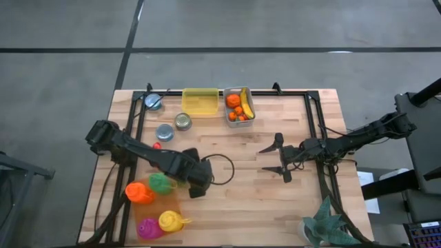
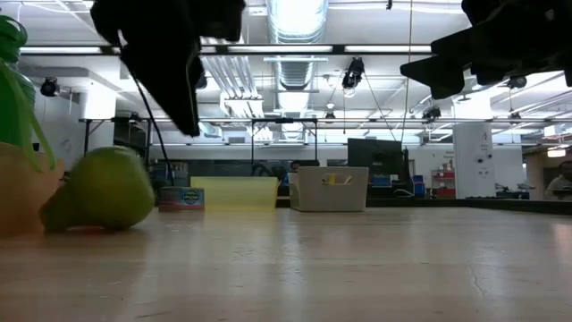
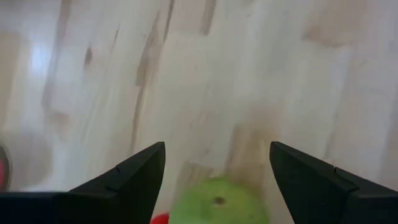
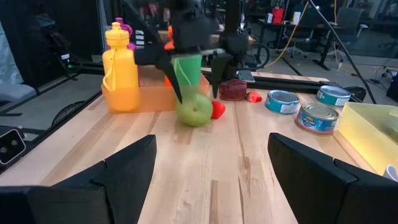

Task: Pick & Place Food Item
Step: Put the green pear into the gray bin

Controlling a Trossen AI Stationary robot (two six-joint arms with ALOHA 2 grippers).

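While the left gripper [image 3: 217, 171] hangs over the green pear [image 3: 217, 205], the step in hand reads as the descent before the grasp.

Left gripper: fingers apart, nothing between them, raised off the table [image 1: 275, 200]; seen from above it sits left of the table's middle [image 1: 200, 180], beside the bottles.

Pear position: resting on the wood under and slightly behind the fingertips; the low view shows it [image 2: 103, 190] on the table, with the dark gripper [image 2: 174, 80] above it and not touching.

Alignment advice: the left wrist view cuts the pear off at the picture's edge, so the fingers probably reach past the fruit's middle. The arm would likely do well to draw back a little, so the widest part sits between the fingers before going down.

Neighbours: a small red item [image 4: 217, 109] lies just beside the pear, and the orange bottle [image 1: 139, 193] and green bottle [image 1: 162, 182] stand near. A straight vertical approach looks safest.

Grip judgement: the skin looks smooth and rounded, so a low, centred closure should keep it from rolling or squirting out.

Destination: likely the gray bin [image 1: 228, 118] holding fruit, or the yellow tray [image 1: 200, 102] next to it, both at the far edge; which one cannot be told.

Right gripper: waiting with fingers spread [image 1: 277, 158] over the right half of the table, well apart from the pear.
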